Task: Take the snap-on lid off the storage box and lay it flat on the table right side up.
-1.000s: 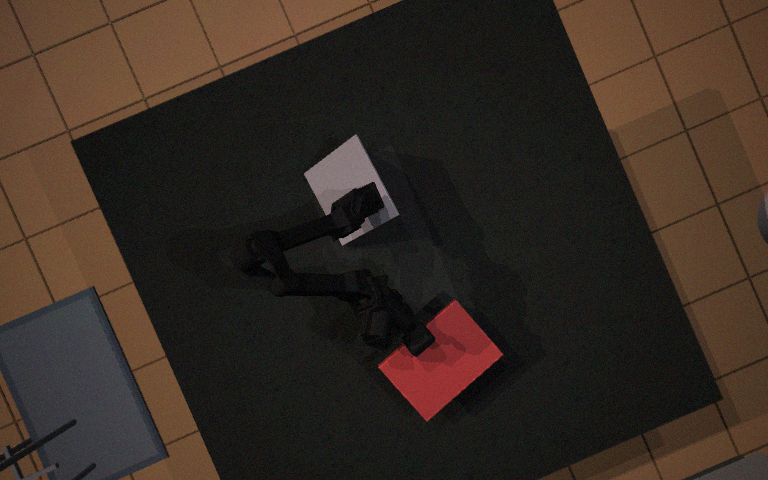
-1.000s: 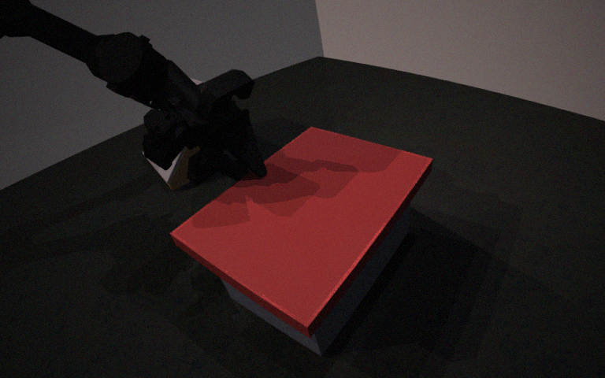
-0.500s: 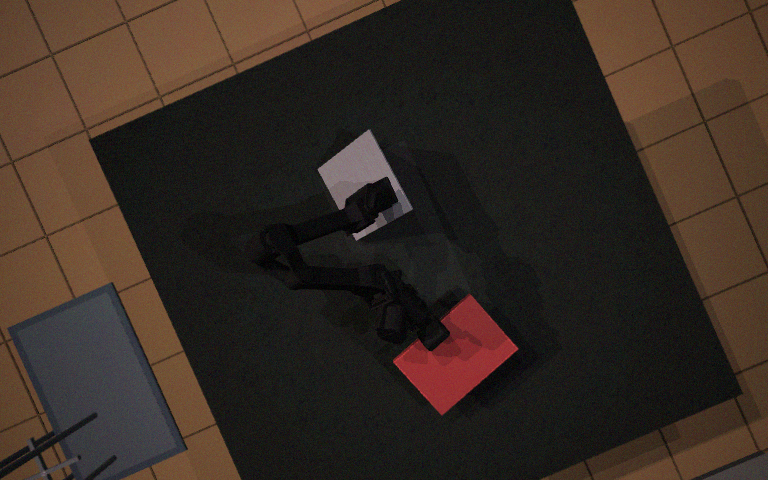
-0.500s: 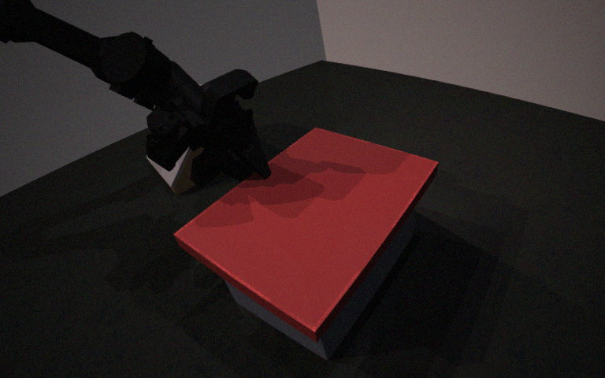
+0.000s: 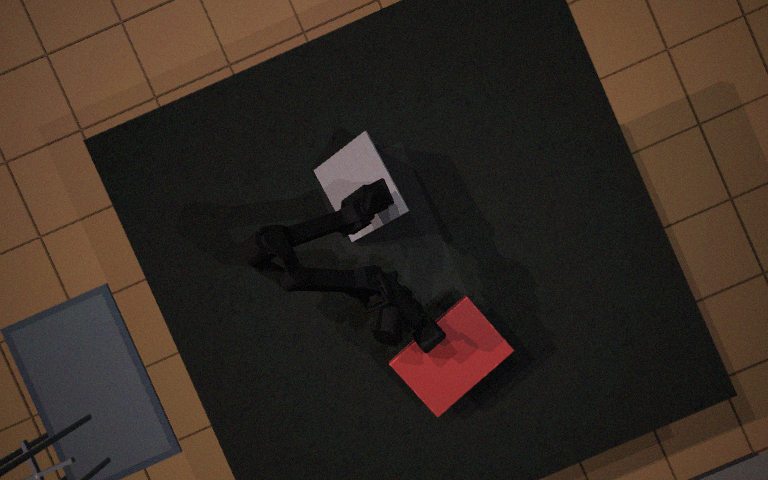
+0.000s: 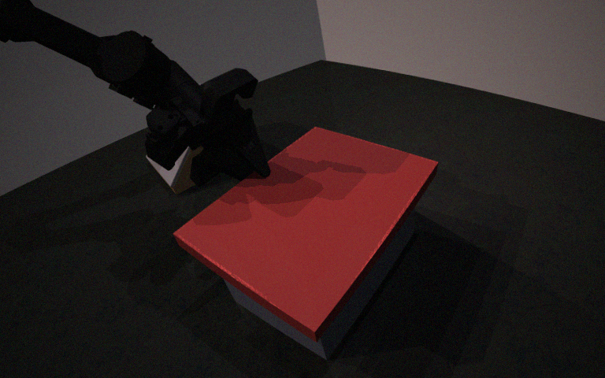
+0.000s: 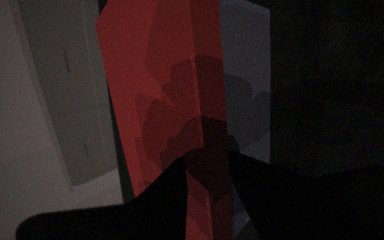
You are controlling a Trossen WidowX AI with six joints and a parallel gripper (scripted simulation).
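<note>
The pincer (image 6: pixel 261 171) is gripping the red lid (image 6: pixel 307 223) by its edge, its two dark fingers pinched on either side of the lid's rim, as the wrist view is showing with one finger (image 7: pixel 165 195) on the lid's top face and the other on the underside. In the top view the pincer (image 5: pixel 428 340) is sitting at the lid's (image 5: pixel 453 359) 10 o'clock edge, with the arm (image 5: pixel 339 280) reaching in from 10 o'clock.

In the exterior view the lid is lying over the grey storage box (image 6: pixel 365 289) and tilting: its gripped edge near 10 o'clock is riding higher, while the far side toward 3 o'clock is sloping down. The lid is overhanging the box on the near side, where a strip of the box's wall is showing beneath it. Whether the low side is touching the box's rim is hard to tell.

The box is standing on the dark table (image 5: pixel 566 226), toward 5 o'clock from the table's middle in the top view. The arm's pale base plate (image 5: pixel 351 164) is lying near the middle of the table, toward 11 o'clock from the lid and well apart from it.
</note>
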